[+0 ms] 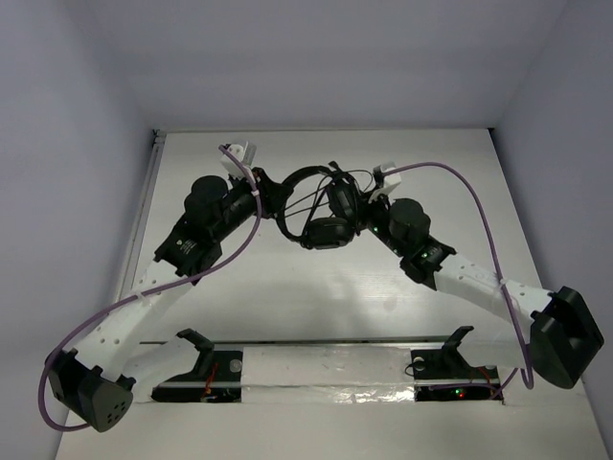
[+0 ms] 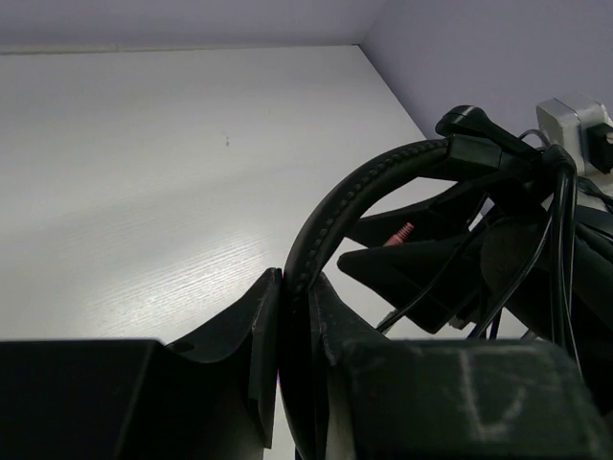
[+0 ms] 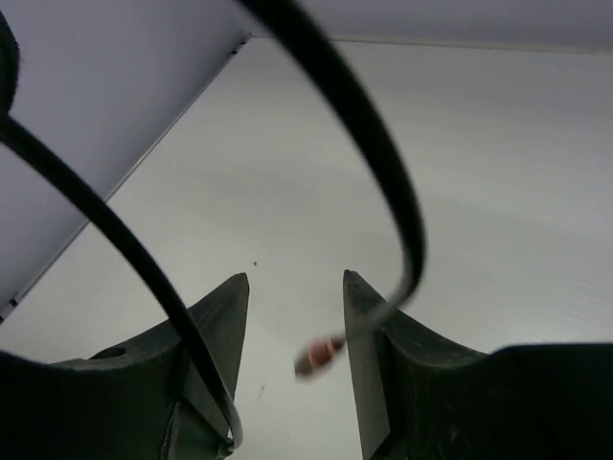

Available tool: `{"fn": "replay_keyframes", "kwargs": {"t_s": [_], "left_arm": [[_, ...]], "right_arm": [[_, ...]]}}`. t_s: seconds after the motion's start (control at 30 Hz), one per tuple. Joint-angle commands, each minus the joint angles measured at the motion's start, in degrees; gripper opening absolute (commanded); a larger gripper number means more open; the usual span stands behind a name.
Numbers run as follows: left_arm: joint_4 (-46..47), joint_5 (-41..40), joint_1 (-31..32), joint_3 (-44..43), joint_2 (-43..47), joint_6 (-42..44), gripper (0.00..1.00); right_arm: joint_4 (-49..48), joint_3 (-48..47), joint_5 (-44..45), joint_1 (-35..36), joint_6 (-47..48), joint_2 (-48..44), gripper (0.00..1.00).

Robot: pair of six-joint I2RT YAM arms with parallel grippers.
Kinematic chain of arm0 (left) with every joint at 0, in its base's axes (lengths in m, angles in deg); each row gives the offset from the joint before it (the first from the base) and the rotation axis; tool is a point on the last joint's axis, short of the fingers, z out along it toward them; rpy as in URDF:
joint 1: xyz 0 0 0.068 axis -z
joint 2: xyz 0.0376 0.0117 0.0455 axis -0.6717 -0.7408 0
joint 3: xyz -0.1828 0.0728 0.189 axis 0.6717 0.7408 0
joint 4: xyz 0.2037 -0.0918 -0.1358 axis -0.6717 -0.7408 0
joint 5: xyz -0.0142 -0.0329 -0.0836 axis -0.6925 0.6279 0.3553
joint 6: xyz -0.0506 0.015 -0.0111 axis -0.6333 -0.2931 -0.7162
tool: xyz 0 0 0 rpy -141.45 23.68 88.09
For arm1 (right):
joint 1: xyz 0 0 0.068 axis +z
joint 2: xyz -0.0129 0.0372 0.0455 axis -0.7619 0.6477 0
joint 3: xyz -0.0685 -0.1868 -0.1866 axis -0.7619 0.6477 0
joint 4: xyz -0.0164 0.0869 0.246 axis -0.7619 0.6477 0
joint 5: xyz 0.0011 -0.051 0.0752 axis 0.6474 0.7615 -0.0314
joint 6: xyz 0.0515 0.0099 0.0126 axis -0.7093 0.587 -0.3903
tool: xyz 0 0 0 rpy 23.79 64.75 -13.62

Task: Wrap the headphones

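Observation:
The black headphones [image 1: 321,206] sit between the two arms at the table's middle back, with one ear cup [image 1: 330,233] at the front. My left gripper [image 1: 272,206] is shut on the thin arched headband [image 2: 356,192], which rises from between its fingers [image 2: 251,335]. My right gripper [image 1: 369,218] is open beside the ear cups. In the right wrist view the thin black cable [image 3: 378,144] loops across the open gripper [image 3: 295,311], and its small reddish plug [image 3: 321,355] hangs between the fingers without being pinched. The plug also shows in the left wrist view [image 2: 400,232].
Thick purple robot cables [image 1: 479,206] arc over both arms. The white table [image 1: 326,297] is bounded by light walls on the left, back and right. A black bar with two mounts [image 1: 330,359] runs along the near edge.

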Motion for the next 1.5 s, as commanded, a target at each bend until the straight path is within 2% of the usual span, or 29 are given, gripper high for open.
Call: {"fn": "replay_keyframes", "kwargs": {"t_s": [0.0,0.17,0.43,0.73,0.83,0.93,0.97,1.33,1.43,1.47], "left_arm": [[9.18,-3.09,-0.2,-0.04,2.28,-5.55,0.0],[9.97,-7.93,-0.2,-0.04,2.9,-8.27,0.0],[9.01,-12.94,-0.2,-1.97,0.61,-10.56,0.0],[10.14,-18.74,-0.2,-3.12,-2.81,-13.02,0.0],[10.93,-17.96,-0.2,-2.86,-4.92,-13.9,0.0],[10.77,-17.51,-0.2,-3.12,-6.42,-15.65,0.0],[10.59,-18.56,-0.2,-3.73,-6.77,-16.01,0.0],[11.56,-20.32,-0.2,-6.63,-10.9,-17.07,0.0],[10.24,-21.64,-0.2,-8.04,-11.87,-15.22,0.0],[10.06,-21.82,-0.2,-8.04,-12.04,-14.52,0.0]], "right_arm": [[-4.91,0.44,-1.27,-0.23,-4.18,-2.74,0.51],[-5.08,3.6,0.93,-0.23,-6.39,-4.76,0.59],[-5.43,7.65,-2.06,-0.23,-8.41,-3.97,0.61],[-4.38,10.55,-5.57,-0.23,-10.61,-5.64,0.73],[-4.73,10.2,-8.98,-0.23,-10.78,-5.73,0.83],[-5.08,10.2,-12.85,-0.23,-10.52,-6.16,0.84],[-4.73,10.63,-13.21,-0.23,-10.52,-6.6,0.98],[1.42,13.88,-10.15,-0.23,-11.93,-15.21,0.98],[4.93,15.29,-8.57,-0.23,-12.8,-18.9,0.93],[6.16,15.91,-8.13,-0.23,-13.24,-20.39,0.88]]}}
